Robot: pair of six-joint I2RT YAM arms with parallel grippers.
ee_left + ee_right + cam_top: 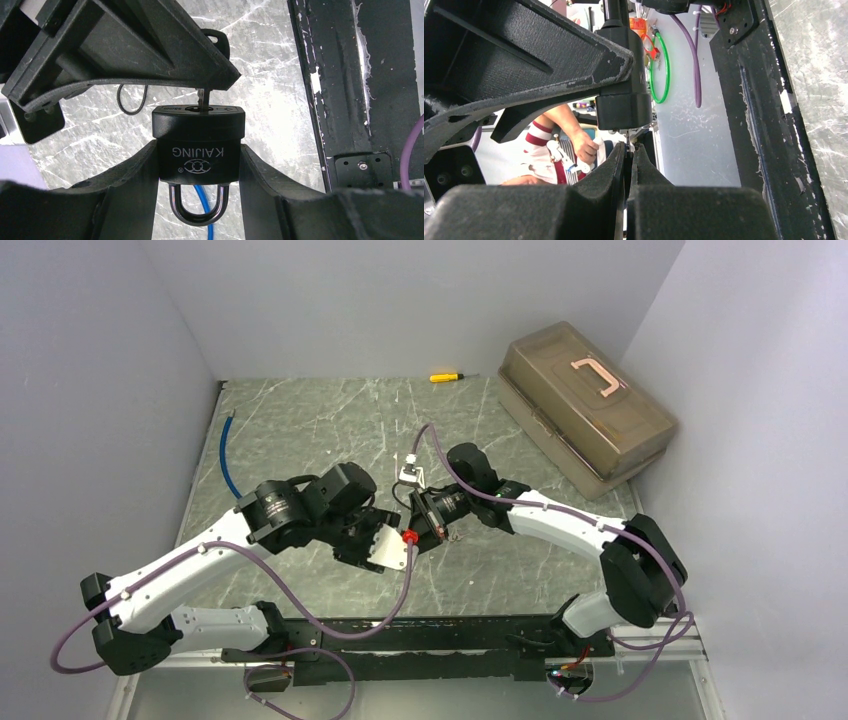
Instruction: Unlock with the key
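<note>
At L end effector (199,152), blk KAIJING padlock (198,137), silver shackle (198,209), key (202,96) in.

The marbled bench (320,430) carries a yellow screwdriver (445,376) at the back, a brown toolbox (585,410) right, a blue cable (226,455) left.

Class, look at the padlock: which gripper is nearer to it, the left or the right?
Left. The left gripper clamps the padlock by its body, between its fingers. The right gripper sits just off the keyhole end, shut on the key seated in the lock.
</note>
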